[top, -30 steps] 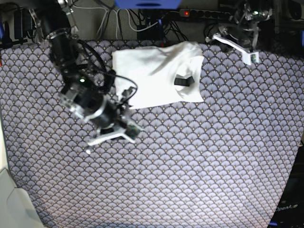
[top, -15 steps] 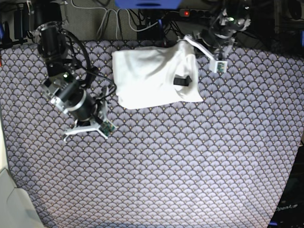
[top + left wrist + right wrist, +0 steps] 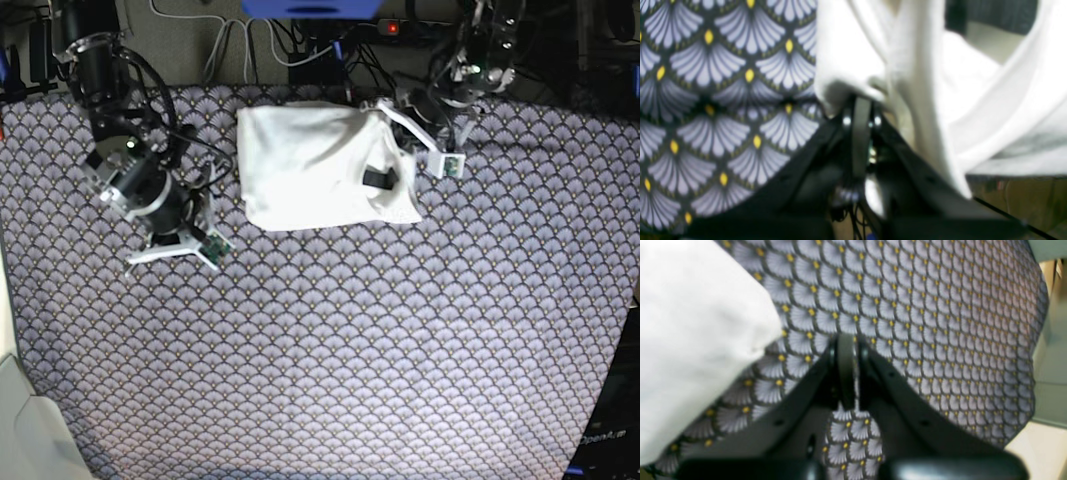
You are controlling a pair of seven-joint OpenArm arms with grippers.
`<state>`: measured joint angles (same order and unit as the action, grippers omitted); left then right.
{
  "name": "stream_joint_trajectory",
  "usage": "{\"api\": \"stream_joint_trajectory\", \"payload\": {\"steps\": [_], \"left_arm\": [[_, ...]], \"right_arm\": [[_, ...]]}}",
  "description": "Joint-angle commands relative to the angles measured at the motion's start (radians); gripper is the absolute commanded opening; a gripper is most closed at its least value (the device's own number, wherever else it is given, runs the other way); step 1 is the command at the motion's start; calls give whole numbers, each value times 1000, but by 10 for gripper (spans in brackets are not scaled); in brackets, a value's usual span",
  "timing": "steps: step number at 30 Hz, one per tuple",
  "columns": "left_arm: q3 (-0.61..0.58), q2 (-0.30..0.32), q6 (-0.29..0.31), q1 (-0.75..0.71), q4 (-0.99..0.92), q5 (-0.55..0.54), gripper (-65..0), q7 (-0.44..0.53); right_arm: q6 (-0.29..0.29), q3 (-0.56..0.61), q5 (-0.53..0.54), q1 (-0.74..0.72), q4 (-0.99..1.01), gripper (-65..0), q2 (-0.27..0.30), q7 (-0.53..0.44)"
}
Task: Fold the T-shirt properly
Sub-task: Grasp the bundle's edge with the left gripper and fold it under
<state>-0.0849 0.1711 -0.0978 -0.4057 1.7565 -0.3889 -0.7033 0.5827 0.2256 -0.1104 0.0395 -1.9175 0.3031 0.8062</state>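
The white T-shirt [image 3: 315,165] lies folded into a rough rectangle at the back middle of the patterned cloth, plain side up, with a small black tag [image 3: 380,178] near its right edge. My left gripper [image 3: 402,158] is at that right edge. In the left wrist view the left gripper [image 3: 858,106] is shut, its tips pressed against the bunched T-shirt [image 3: 973,100] fabric, which rises over them. My right gripper [image 3: 183,240] hovers left of the shirt. The right wrist view shows the right gripper [image 3: 845,343] shut and empty, with a corner of the T-shirt [image 3: 696,340] beside it.
A scallop-patterned cloth [image 3: 380,340] covers the table. A power strip with cables [image 3: 420,28] runs along the back edge, near a blue object [image 3: 310,8]. A pale surface [image 3: 25,430] sits at the front left corner.
My left arm swung from the back right corner down to the shirt's right edge, which has bunched inward. My right arm drew back to the left, away from the shirt's front left corner.
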Motion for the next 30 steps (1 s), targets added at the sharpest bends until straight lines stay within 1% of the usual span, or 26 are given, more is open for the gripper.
{"api": "stream_joint_trajectory", "payload": {"steps": [1, 7, 9, 13, 14, 16, 20, 22, 27, 28, 30], "left_arm": [[1, -2, -9, 21, 4, 8, -647, 0], [3, -41, -9, 121, 0, 14, -647, 0], [20, -51, -9, 178, -36, 8, -647, 0], [56, -97, -9, 304, -142, 14, -647, 0], [61, -101, -9, 331, -163, 8, -647, 0], [66, -103, -9, 383, -186, 6, -647, 0], [98, -94, -9, 459, -168, 6, -647, -8], [164, -92, -9, 465, -112, 11, -647, -79], [345, -92, -3, 434, 20, 14, -647, -333], [366, -92, 0, 410, 38, 14, -647, -372], [376, -92, 0, 351, 58, 14, -647, -415]], "right_arm": [[-2, -5, 5, -11, -15, -650, 6, -21], [-2, -5, 5, 9, -15, -650, 23, -20], [-2, -5, 5, 18, -15, -650, 31, -20], [-2, -5, 5, 40, -13, -650, 37, -20], [-2, -5, 5, 46, -13, -650, 37, -20], [-2, -7, 5, 52, -13, -650, 55, -20], [-2, -7, 5, 70, -10, -650, 64, -20], [-2, -7, 5, 79, 3, -650, 69, -20], [-2, -7, 5, 69, 89, -650, 72, -28], [-2, -7, 5, 66, 102, -650, 72, -49], [-2, -7, 5, 61, 128, -650, 71, -100]]}}
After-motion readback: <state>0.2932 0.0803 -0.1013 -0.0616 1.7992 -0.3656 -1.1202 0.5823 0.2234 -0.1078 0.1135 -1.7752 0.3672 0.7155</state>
